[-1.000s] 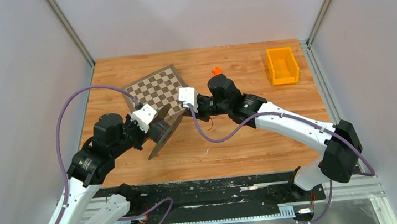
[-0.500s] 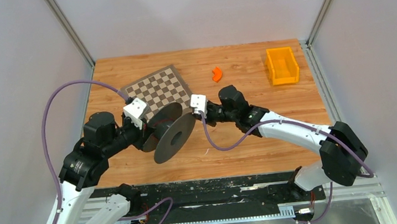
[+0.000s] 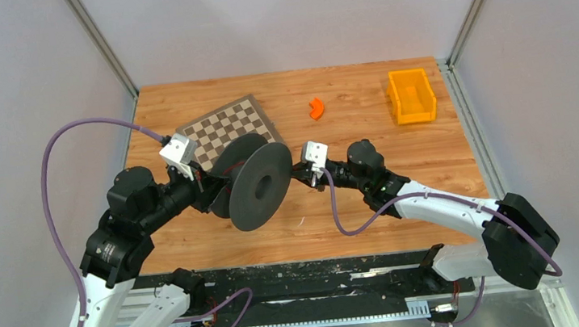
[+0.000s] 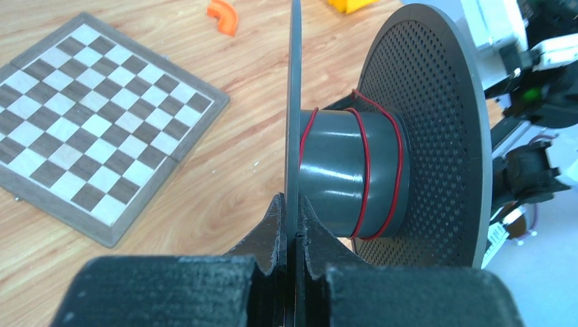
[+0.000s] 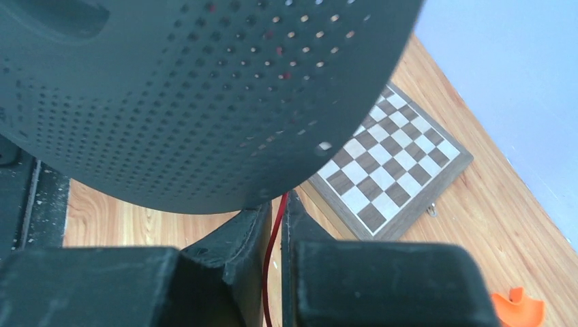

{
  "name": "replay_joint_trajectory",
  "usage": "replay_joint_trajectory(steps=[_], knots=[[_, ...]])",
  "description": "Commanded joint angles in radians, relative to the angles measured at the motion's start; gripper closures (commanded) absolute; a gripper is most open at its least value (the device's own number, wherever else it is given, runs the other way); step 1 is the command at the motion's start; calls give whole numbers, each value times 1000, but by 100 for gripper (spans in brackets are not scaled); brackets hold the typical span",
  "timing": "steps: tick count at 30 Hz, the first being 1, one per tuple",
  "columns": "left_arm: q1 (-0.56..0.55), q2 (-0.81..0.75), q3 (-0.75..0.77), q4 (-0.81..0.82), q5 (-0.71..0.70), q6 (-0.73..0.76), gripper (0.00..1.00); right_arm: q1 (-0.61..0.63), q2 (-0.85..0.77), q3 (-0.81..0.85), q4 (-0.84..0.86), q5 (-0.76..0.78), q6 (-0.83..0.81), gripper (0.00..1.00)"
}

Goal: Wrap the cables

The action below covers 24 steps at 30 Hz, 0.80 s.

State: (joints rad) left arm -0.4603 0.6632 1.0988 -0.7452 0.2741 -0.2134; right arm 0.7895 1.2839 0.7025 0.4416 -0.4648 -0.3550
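Note:
A dark grey spool [image 3: 260,184] with two perforated discs is held up off the table. My left gripper [image 4: 294,216] is shut on the rim of the spool's near disc [image 4: 294,102]. The thin red wire [image 4: 364,170] makes a few turns round the spool's hub [image 4: 341,177]. My right gripper [image 5: 276,208] is shut on the red wire [image 5: 271,252], which runs up between the fingers to just under the far disc [image 5: 204,102]. In the top view the right gripper [image 3: 299,172] sits right beside the spool's right face.
An unfolded chessboard [image 3: 222,130] lies behind the spool on the wooden table [image 3: 352,214]. An orange curved piece [image 3: 316,109] lies at the back middle and an orange bin [image 3: 411,95] at the back right. Lilac arm cables loop beside both arms.
The left arm has swung the spool up and turned its disc face toward the camera. The right gripper has moved right and toward the near edge, staying beside the spool.

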Motion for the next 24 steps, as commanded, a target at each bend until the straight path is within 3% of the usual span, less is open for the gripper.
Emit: replay_joint_trajectory(steps=[1,6,13,19,22,24], knots=[[8,-25,13,187,33,-104,100,7,-41,-41,161,-60,74,89],[10,-29,-3,220,41,-137,100,8,-61,-76,199,-64,95,83],[12,-35,-43,283,42,-204,100,8,-81,-99,270,-119,165,96],[22,-69,-98,376,36,-294,100,7,-71,-120,378,-131,344,89],[26,-77,-106,399,30,-332,100,8,-66,-132,453,-137,482,100],[26,-83,-108,411,13,-354,100,6,-68,-137,516,-156,578,100]])
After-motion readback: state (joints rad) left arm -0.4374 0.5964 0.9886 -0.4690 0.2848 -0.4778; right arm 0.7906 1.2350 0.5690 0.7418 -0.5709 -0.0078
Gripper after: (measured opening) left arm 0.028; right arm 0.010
